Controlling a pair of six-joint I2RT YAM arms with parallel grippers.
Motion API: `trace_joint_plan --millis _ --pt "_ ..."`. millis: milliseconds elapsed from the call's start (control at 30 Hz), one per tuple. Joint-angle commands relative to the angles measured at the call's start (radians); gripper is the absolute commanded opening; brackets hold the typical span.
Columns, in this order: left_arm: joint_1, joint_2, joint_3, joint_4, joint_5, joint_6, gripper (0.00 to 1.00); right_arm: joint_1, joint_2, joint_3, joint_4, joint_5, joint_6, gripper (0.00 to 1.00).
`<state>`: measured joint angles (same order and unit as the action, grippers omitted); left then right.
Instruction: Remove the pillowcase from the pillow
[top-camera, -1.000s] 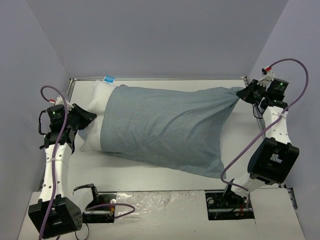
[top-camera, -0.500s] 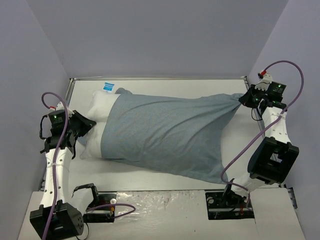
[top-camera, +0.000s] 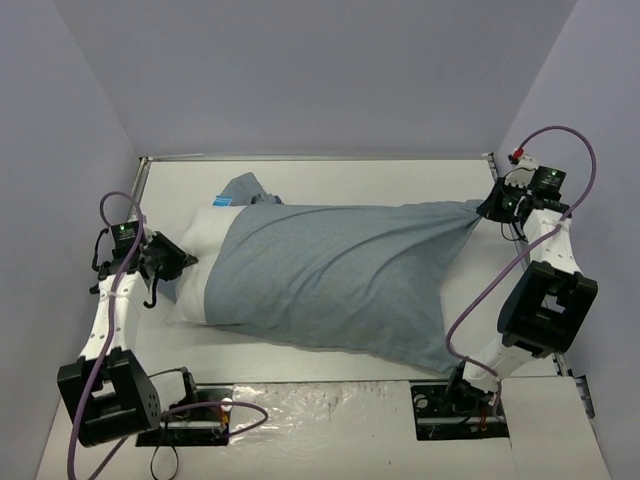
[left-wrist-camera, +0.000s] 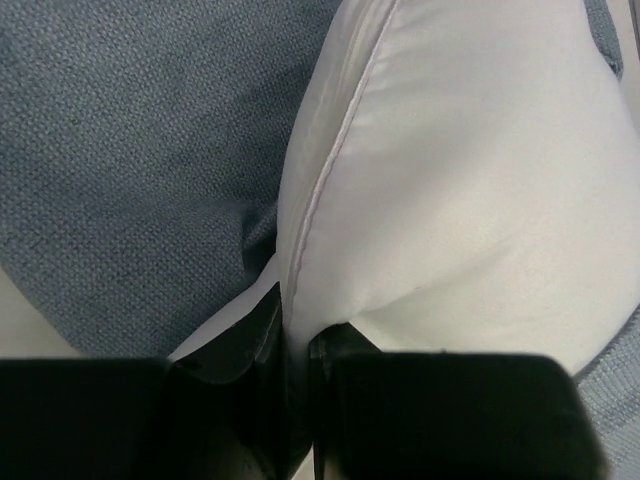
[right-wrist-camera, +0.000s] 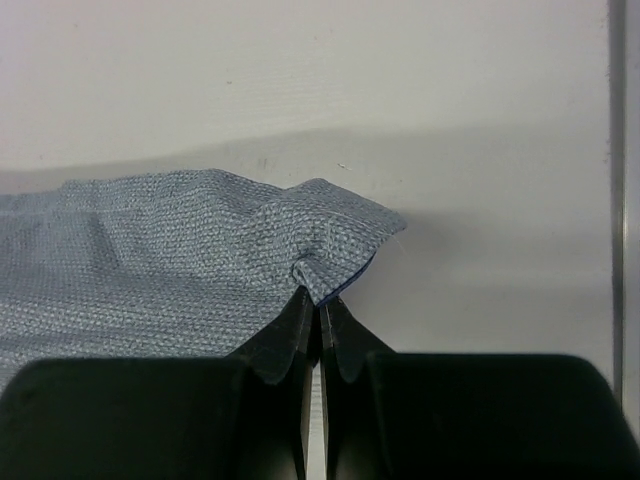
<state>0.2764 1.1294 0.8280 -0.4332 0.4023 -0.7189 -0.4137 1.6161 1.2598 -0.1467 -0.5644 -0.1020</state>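
The grey-blue pillowcase (top-camera: 340, 270) lies stretched across the table, plain side up. The white pillow (top-camera: 200, 270) sticks out of its left, open end. My left gripper (top-camera: 178, 262) is shut on the pillow's left edge; in the left wrist view the white pillow (left-wrist-camera: 460, 180) is pinched along its seam between the left gripper's (left-wrist-camera: 298, 325) jaws, with pillowcase (left-wrist-camera: 130, 150) beside it. My right gripper (top-camera: 487, 205) at the far right is shut on the pillowcase's pulled-out corner (right-wrist-camera: 335, 250), which bunches at the right gripper's (right-wrist-camera: 320, 303) tips.
A loose fold of pillowcase (top-camera: 245, 190) stands up at the back left beside a small blue tag (top-camera: 222, 198). Grey walls enclose the white table (top-camera: 330, 175) on three sides. Purple cables (top-camera: 480, 290) loop from both arms.
The left gripper has lowered the pillow's end toward the table. The pillowcase's open edge has bunched up at the back left. The right gripper has stayed near the far right corner.
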Motion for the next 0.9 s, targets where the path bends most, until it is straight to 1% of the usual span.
trace_joint_plan --millis 0,33,67,100,133,200,233,267,300,333,367,400,433,467,533,567,600,667,700,767,800,867 --pt "0.040 0.029 0.019 0.080 -0.080 -0.013 0.02 -0.042 0.066 0.096 -0.064 0.019 -0.112 0.00" --pt "0.040 0.029 0.022 0.083 -0.079 -0.019 0.02 -0.031 0.096 0.140 -0.124 -0.091 -0.202 0.05" --pt "0.040 0.033 0.026 0.083 -0.079 -0.017 0.02 -0.021 0.105 0.160 -0.180 -0.123 -0.250 0.13" --pt "0.040 0.039 0.043 0.077 -0.076 -0.019 0.02 -0.010 0.108 0.173 -0.262 -0.147 -0.290 0.38" --pt "0.040 0.049 0.054 0.070 -0.076 -0.020 0.02 0.012 0.096 0.176 -0.296 -0.169 -0.362 0.49" --pt "0.040 0.099 0.094 0.016 -0.086 -0.037 0.02 0.033 0.073 0.173 -0.369 -0.201 -0.419 0.62" --pt "0.041 0.127 0.111 -0.004 -0.103 -0.051 0.02 0.042 0.048 0.168 -0.395 -0.209 -0.482 0.71" --pt "0.040 0.186 0.129 -0.022 -0.108 -0.056 0.02 0.062 0.038 0.165 -0.419 -0.212 -0.511 0.74" --pt "0.040 0.217 0.166 -0.071 -0.114 -0.076 0.02 0.069 0.028 0.162 -0.476 -0.221 -0.543 0.79" --pt "0.041 0.251 0.187 -0.096 -0.118 -0.082 0.02 0.073 0.012 0.164 -0.514 -0.235 -0.583 0.82" --pt "0.041 0.309 0.206 -0.119 -0.120 -0.086 0.02 0.078 0.002 0.165 -0.552 -0.250 -0.676 0.85" --pt "0.041 0.332 0.227 -0.127 -0.118 -0.096 0.02 0.082 -0.010 0.171 -0.648 -0.276 -0.733 0.89" --pt "0.040 0.349 0.233 -0.124 -0.109 -0.106 0.02 0.087 -0.012 0.180 -0.728 -0.294 -0.817 0.89" --pt "0.040 0.372 0.237 -0.108 -0.108 -0.119 0.02 0.110 -0.015 0.190 -0.869 -0.304 -0.984 0.90" --pt "0.040 0.385 0.243 -0.093 -0.109 -0.149 0.02 0.151 -0.018 0.191 -0.992 -0.276 -1.100 0.90" --pt "0.040 0.389 0.244 -0.084 -0.111 -0.158 0.02 0.173 -0.024 0.184 -1.037 -0.266 -1.151 0.93" --pt "0.040 0.391 0.244 -0.064 -0.112 -0.166 0.02 0.211 -0.039 0.167 -1.038 -0.232 -1.121 0.93" --pt "0.040 0.398 0.252 -0.050 -0.112 -0.178 0.02 0.269 -0.105 0.103 -1.039 -0.195 -1.119 0.93" --pt "0.040 0.403 0.253 -0.042 -0.105 -0.177 0.02 0.342 -0.158 0.055 -1.038 -0.174 -1.121 0.93" --pt "0.040 0.415 0.260 -0.033 -0.100 -0.177 0.02 0.430 -0.202 0.018 -1.022 -0.167 -1.090 0.93" --pt "0.040 0.418 0.260 -0.032 -0.094 -0.177 0.02 0.516 -0.241 0.003 -1.010 -0.173 -1.023 0.92" --pt "0.040 0.423 0.260 -0.019 -0.088 -0.178 0.02 0.584 -0.277 -0.034 -0.946 -0.178 -0.938 0.92"
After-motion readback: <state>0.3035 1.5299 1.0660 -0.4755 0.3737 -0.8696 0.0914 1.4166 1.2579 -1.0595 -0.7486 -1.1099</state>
